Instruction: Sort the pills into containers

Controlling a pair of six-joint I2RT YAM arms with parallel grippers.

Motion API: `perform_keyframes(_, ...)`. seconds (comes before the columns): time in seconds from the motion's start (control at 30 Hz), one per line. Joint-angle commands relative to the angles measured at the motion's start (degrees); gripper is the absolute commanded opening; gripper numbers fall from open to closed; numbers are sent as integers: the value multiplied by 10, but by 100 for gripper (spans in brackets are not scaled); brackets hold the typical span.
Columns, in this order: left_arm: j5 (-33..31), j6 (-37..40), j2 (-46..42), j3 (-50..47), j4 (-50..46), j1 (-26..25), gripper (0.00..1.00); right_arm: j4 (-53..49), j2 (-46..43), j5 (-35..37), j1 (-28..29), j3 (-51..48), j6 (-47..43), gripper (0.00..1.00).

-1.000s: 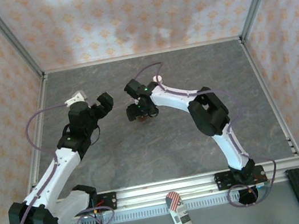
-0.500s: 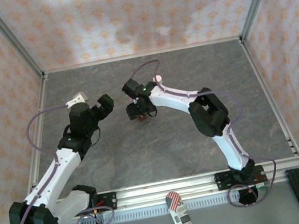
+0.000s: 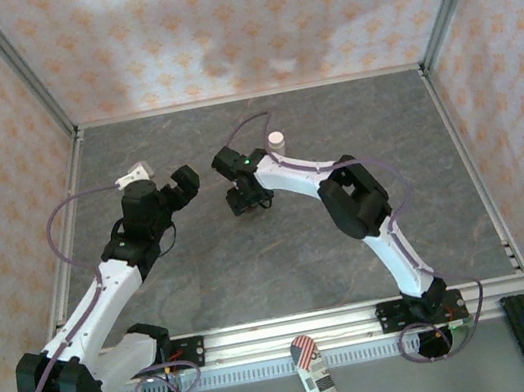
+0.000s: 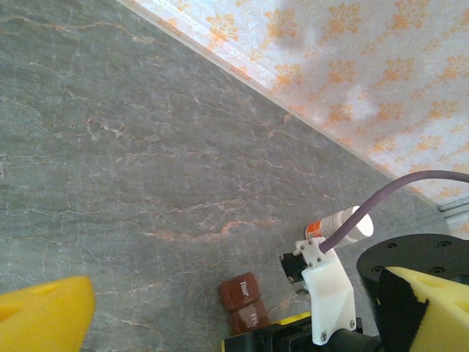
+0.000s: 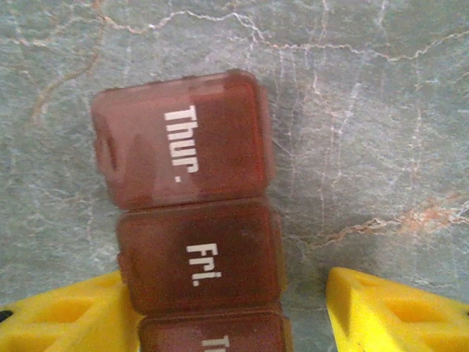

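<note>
The containers [image 5: 194, 220] lie mid-counter, long axis running straight out between the spread fingers [image 5: 66, 319] of the right gripper [image 5: 227, 297], one finger touching its side; the left gripper [image 3: 184, 180], wide and empty, stands farther off.

In the right wrist view, the dark red-brown translucent plastic strip of joined pill compartments [image 5: 194, 213] runs off the bottom edge. Its third lid shows only the top of a white letter, and the tinted lids are too murky to tell the contents. From above, the right gripper [image 3: 248, 201] covers nearly all of the strip; from the left wrist its near end is hidden behind that gripper, and a purple cable [image 4: 410, 183] crosses the small white round bottle [image 4: 333, 221].
</note>
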Motion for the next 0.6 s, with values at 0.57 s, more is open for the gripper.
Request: perform_keyframes(0.57,-9,-5,-3,-13,9,6,100,-16,19,15,7,18,-13,54)
